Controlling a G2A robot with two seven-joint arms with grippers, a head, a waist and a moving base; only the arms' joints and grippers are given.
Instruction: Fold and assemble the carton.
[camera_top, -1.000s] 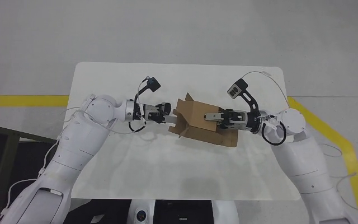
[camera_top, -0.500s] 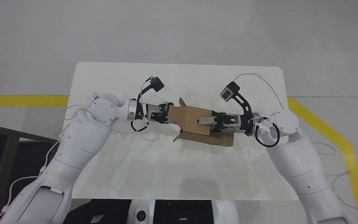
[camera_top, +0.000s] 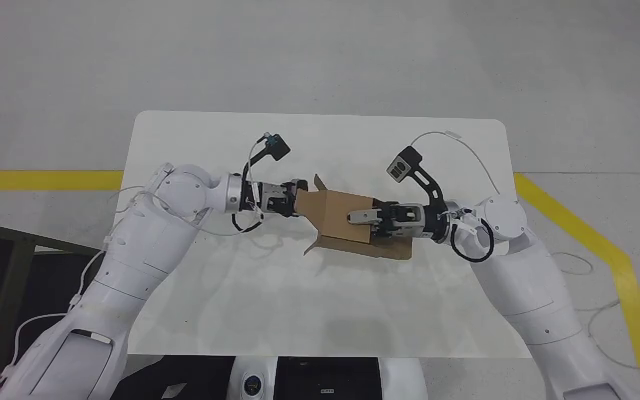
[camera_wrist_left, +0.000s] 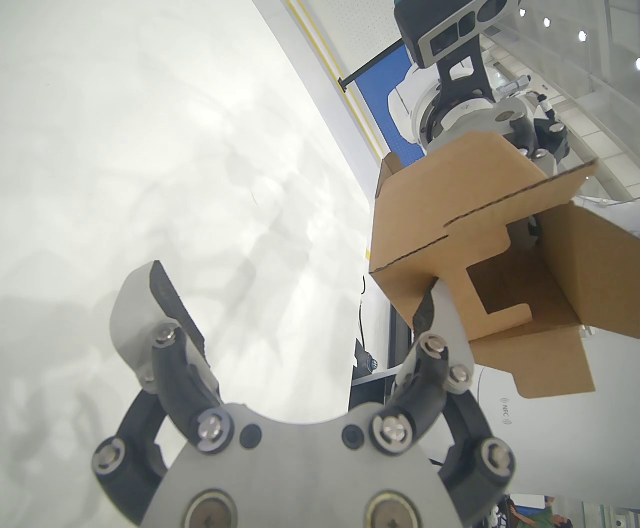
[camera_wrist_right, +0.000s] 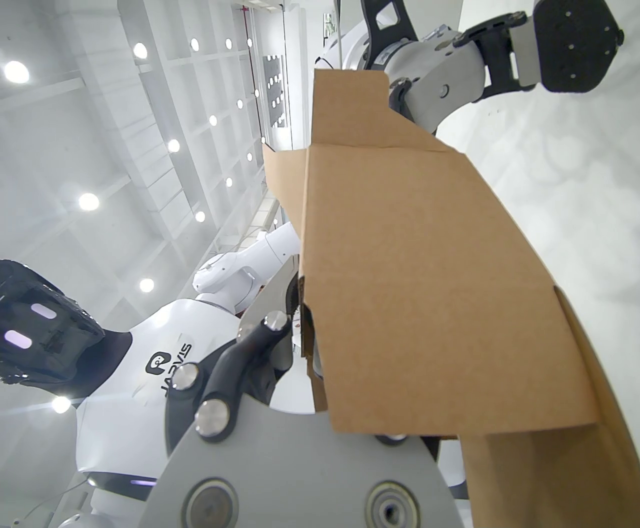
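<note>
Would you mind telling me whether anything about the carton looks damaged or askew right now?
Nothing looks damaged. The carton is only half-formed: its end flaps by the open left gripper splay outward unfolded, without visible tears.

Right wrist view: the carton (camera_wrist_right: 425, 280) hides 1 finger of the right gripper (camera_wrist_right: 310, 315), which clamps its wall; the other finger (camera_wrist_right: 272, 305) shows beside that wall. Beside the claw's base the carton is cut off by the frame edge. Left wrist view: 1 fingertip (camera_wrist_left: 440, 325) of the left gripper (camera_wrist_left: 292, 290) is partly hidden behind a carton flap.
</note>
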